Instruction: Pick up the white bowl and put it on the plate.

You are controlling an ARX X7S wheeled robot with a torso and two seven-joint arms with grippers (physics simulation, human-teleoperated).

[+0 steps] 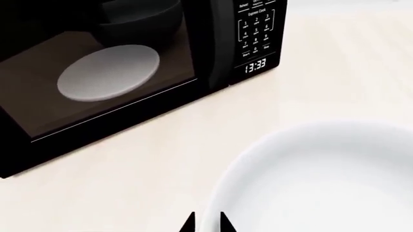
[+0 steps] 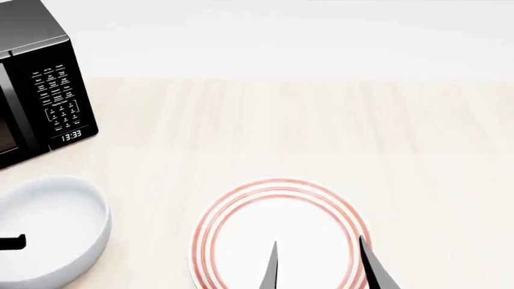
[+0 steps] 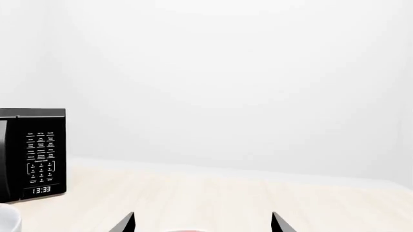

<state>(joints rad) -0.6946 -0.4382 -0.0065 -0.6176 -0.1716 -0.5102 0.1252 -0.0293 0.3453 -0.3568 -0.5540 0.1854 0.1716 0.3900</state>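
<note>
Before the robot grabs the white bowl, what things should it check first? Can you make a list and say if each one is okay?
1. White bowl upright, nothing in it: ok.
2. Left gripper straddling the bowl's rim: ok; fingertips show on either side of the rim.
3. Left gripper shut on the bowl: cannot tell.
4. Plate bare, ready for the bowl: ok.
5. Right gripper out of the way: not ok, it hangs open over the plate.
6. Microwave away from the path between bowl and plate: ok.
</note>
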